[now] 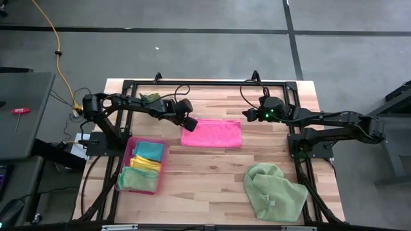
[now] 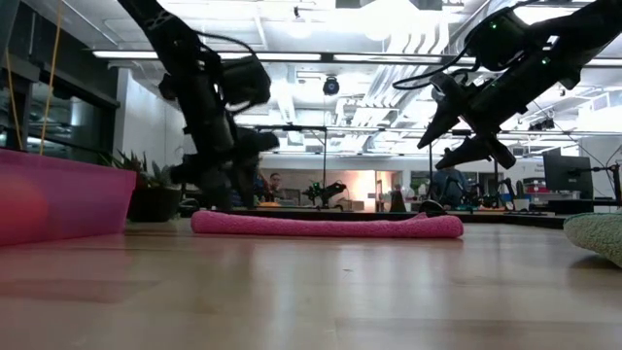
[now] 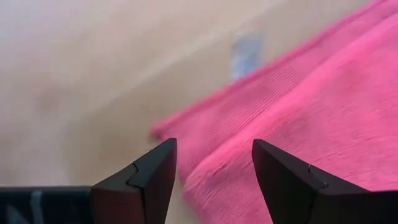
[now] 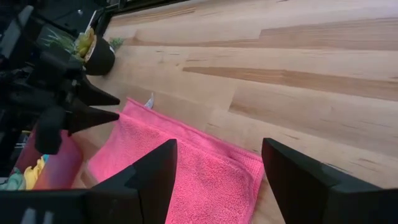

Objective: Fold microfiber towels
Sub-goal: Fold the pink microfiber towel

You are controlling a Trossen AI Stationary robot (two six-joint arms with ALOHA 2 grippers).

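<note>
Pink towel (image 1: 212, 135) folded flat, between left fingers (image 3: 152, 180) and right fingers (image 4: 155, 180), both spread.

Folded towel (image 1: 211, 135): on tabletop (image 1: 212, 176), between left gripper (image 1: 191, 122) and right gripper (image 1: 246, 115). Tray (image 1: 130, 149): below left gripper, holding stacked towels (image 1: 144, 165). Loose towel (image 1: 274, 192): near edge, well apart from right gripper. Plant (image 4: 94, 51): behind left gripper.

A pale wooden plank tabletop (image 1: 212, 173) stands on a grey concrete floor (image 1: 192, 45) crossed by dark seams, with a yellow cable (image 1: 56, 48) trailing over it. Across the table, the low view opens onto a wide room with long bright ceiling light strips (image 2: 321, 56), exposed ducts and distant desks with monitors (image 2: 567, 173).
</note>
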